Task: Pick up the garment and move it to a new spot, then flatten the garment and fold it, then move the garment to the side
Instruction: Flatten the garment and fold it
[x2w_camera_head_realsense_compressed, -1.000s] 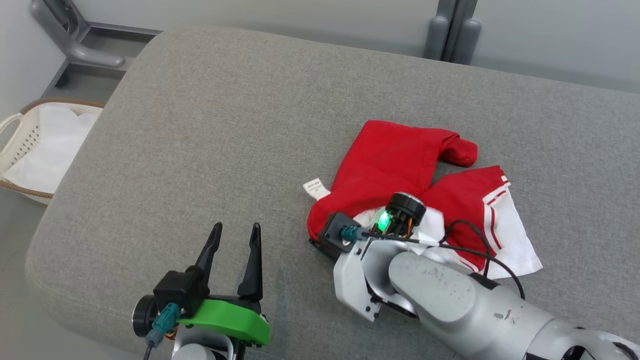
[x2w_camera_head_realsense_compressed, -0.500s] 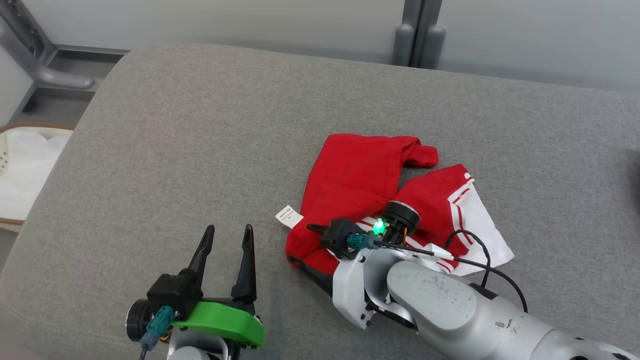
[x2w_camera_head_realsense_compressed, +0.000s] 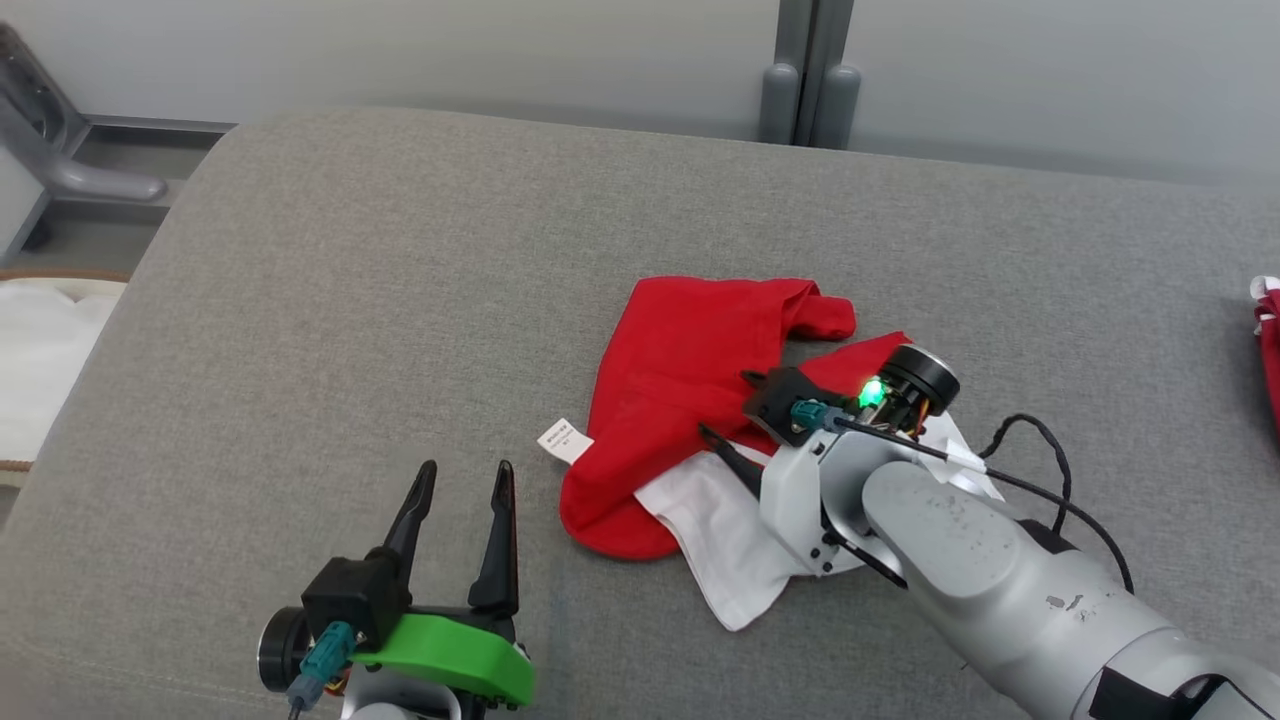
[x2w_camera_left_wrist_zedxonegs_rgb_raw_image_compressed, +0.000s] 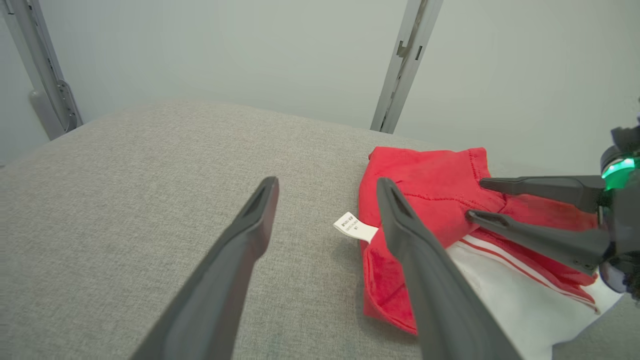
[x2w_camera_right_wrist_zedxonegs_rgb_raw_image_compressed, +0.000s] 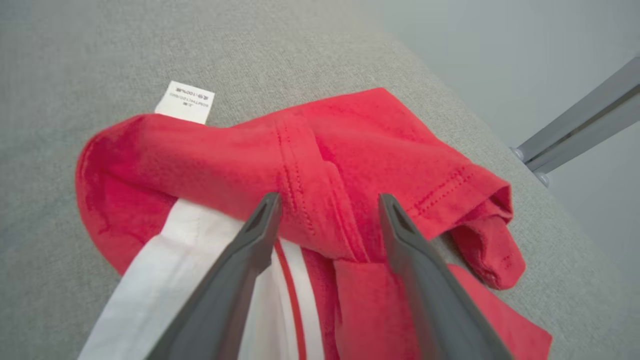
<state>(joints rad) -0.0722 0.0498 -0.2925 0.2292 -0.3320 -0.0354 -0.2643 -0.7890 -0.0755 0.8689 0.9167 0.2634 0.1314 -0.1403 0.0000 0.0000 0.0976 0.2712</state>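
Red-and-white garment (x2w_camera_head_realsense_compressed: 680, 400) lies rumpled on the grey padded surface (x2w_camera_head_realsense_compressed: 400, 300), right hand (x2w_camera_head_realsense_compressed: 727, 405) spread empty just over it, left hand (x2w_camera_head_realsense_compressed: 467, 466) spread empty at its 8 o'clock; flattening, folding and setting aside apparently remain.

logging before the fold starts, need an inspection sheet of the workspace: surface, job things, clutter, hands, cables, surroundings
surface: grey fabric pad, smooth
job's things: red and white garment, crumpled, right of centre; label sticking out at its left edge
clutter: red item at the pad's right edge, cut off by the frame
hands: left hand open, off the garment; right hand open, fingers over the red cloth, gripping nothing
cables: black cable looping off the right arm
surroundings: pale wall, grey post; white cloth beyond the pad's left side
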